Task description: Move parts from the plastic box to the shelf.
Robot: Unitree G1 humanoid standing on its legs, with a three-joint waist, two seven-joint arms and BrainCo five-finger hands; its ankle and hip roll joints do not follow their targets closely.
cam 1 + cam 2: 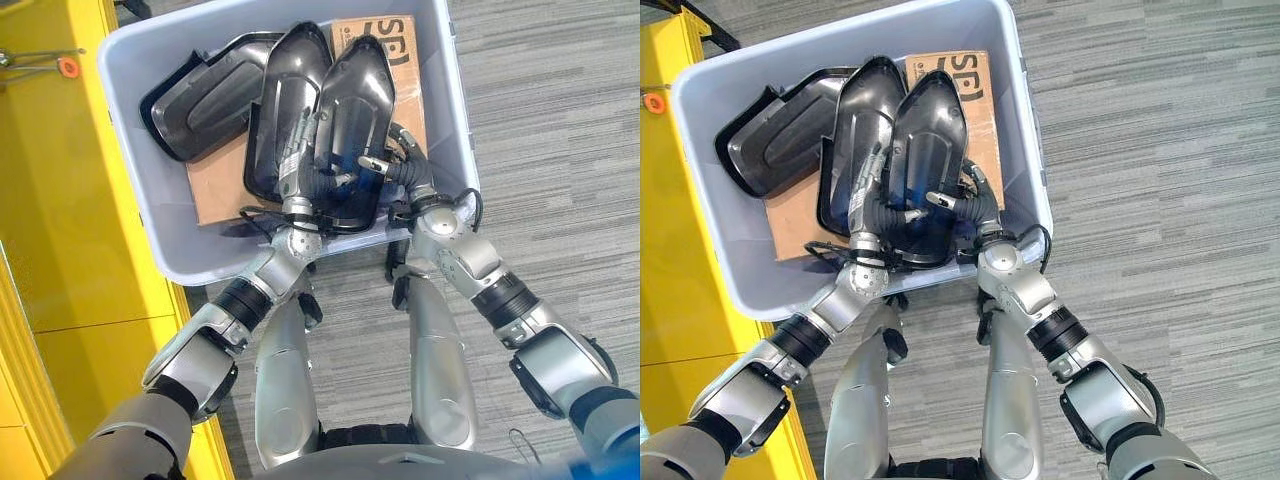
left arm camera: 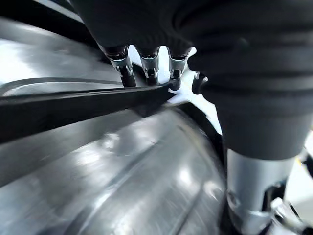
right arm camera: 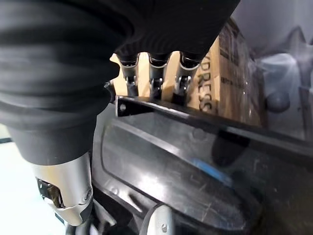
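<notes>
Three glossy black moulded parts lie on a cardboard box in the plastic box, the middle part and the right part nested side by side. The left hand hooks its fingers over the middle part's edge; the right hand, at 3 o'clock, curls over the right part's rim. Lifted together, the nested shells could likely snag or slip.

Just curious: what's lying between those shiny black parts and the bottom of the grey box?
A brown cardboard box lies under the black parts, on the plastic box bottom, in both eye views.
</notes>
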